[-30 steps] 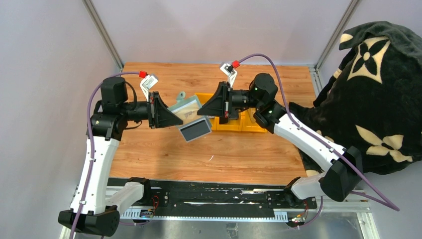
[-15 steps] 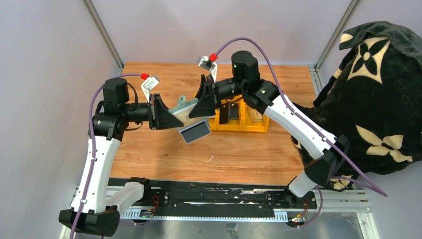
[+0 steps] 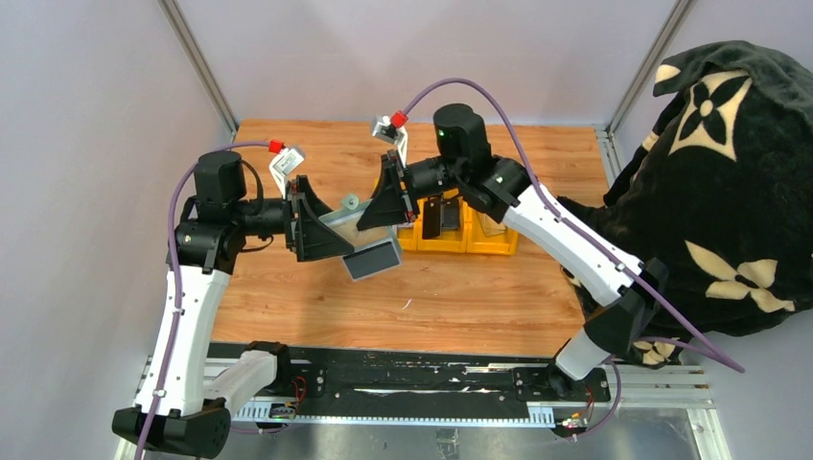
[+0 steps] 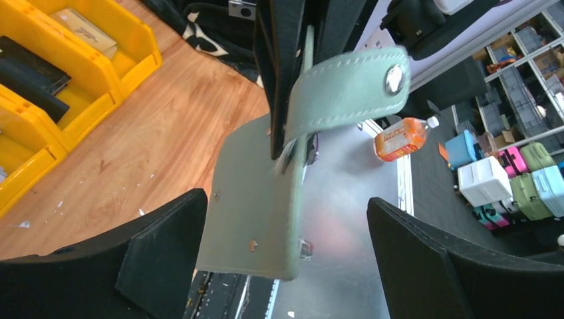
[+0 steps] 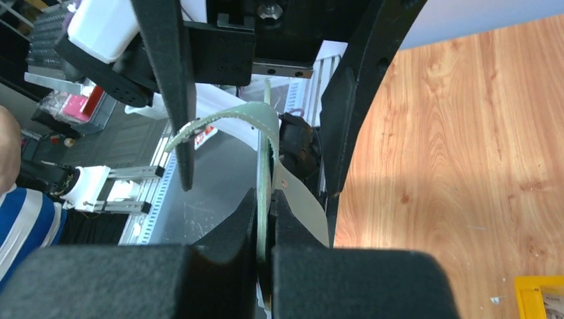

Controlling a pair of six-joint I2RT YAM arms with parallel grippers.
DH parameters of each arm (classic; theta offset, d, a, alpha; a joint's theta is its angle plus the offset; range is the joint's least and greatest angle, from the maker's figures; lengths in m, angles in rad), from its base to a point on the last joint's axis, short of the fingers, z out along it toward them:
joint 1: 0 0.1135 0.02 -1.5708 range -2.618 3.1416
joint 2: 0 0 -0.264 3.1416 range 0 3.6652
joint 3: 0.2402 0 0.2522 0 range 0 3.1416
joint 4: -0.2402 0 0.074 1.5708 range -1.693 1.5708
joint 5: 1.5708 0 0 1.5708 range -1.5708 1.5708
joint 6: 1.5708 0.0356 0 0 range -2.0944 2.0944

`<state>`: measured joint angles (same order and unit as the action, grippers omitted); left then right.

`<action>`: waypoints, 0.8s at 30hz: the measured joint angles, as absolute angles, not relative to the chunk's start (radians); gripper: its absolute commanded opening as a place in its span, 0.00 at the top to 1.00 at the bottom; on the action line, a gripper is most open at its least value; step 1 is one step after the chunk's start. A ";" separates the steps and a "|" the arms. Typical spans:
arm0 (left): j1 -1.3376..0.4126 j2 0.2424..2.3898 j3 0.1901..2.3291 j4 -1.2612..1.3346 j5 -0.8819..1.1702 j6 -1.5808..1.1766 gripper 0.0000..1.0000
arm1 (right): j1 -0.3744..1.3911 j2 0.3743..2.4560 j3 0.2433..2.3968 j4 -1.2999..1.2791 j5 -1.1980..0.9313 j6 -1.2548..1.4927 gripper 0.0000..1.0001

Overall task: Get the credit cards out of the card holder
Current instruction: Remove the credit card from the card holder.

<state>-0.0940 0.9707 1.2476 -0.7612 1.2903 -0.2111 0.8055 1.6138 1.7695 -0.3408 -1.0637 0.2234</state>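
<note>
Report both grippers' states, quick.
Left gripper: open, fingers wide apart with the holder between them.
Right gripper: shut on the holder.

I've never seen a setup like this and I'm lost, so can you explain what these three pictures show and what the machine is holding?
This is a robot with two arms mounted on a metal frame at the edge of a wooden table top. One picture looks down from above; the other two come from a camera on each wrist. The right pincer is clamped on a pale green card holder held in the air; the left pincer stands open around it. Nearby, a yellow bin has cards lying in it. A dark flowered blanket lies at the right.
</note>
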 measured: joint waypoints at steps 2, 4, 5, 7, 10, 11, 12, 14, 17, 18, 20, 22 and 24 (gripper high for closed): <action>-0.094 0.966 1.247 -0.761 1.290 -0.207 0.02 | 0.807 1.568 1.685 -0.205 -1.058 0.316 1.00; -0.094 0.958 1.246 -0.762 1.291 -0.200 0.01 | 0.807 1.534 1.628 -0.057 -1.049 0.416 1.00; -0.094 0.957 1.246 -0.762 1.291 -0.198 0.02 | 0.807 1.527 1.617 -0.013 -1.047 0.449 1.00; -0.094 0.949 1.245 -0.762 1.291 -0.192 0.03 | 0.807 1.503 1.576 0.118 -1.027 0.539 1.00; -0.094 0.943 1.245 -0.762 1.294 -0.191 0.14 | 0.808 1.470 1.514 0.261 -0.982 0.633 1.00; -0.094 0.942 1.243 -0.762 1.296 -0.191 0.19 | 0.809 1.458 1.487 0.308 -0.961 0.659 1.00; -0.094 0.942 1.243 -0.763 1.297 -0.193 0.26 | 0.809 1.448 1.467 0.339 -0.944 0.677 1.00; -0.094 0.942 1.242 -0.762 1.301 -0.197 0.39 | 0.810 1.425 1.418 0.402 -0.901 0.707 1.00; -0.094 0.942 1.235 -0.762 1.304 -0.197 0.64 | 0.815 1.386 1.342 0.466 -0.816 0.723 1.00; -0.094 0.942 1.234 -0.762 1.304 -0.202 0.74 | 0.818 1.376 1.323 0.480 -0.796 0.723 1.00; -0.094 0.942 1.231 -0.764 1.305 -0.208 0.92 | 0.829 1.355 1.286 0.500 -0.748 0.713 0.97; -0.094 0.942 1.230 -0.764 1.296 -0.215 0.96 | 0.831 1.348 1.274 0.499 -0.726 0.701 0.83; -0.094 0.944 1.230 -0.767 1.279 -0.216 0.99 | 0.831 1.345 1.277 0.467 -0.716 0.658 0.66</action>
